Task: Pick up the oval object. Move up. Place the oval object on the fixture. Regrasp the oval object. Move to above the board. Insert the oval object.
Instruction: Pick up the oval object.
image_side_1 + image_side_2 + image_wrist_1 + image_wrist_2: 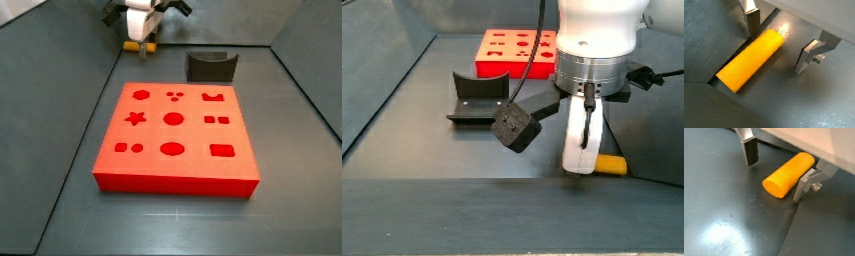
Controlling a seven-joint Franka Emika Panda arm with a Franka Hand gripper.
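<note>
The oval object is a yellow-orange rounded peg lying flat on the dark floor by the back wall. My gripper is down at the floor and open, its fingers standing on either side of one end of the peg. One finger is right against the peg's side. The other finger stands well apart from it. In the side views the gripper hangs over the peg. The fixture and the red board lie apart from it.
A dark grey wall runs close behind the peg and gripper. A floor seam passes beside the peg. A black camera block juts from the wrist towards the fixture.
</note>
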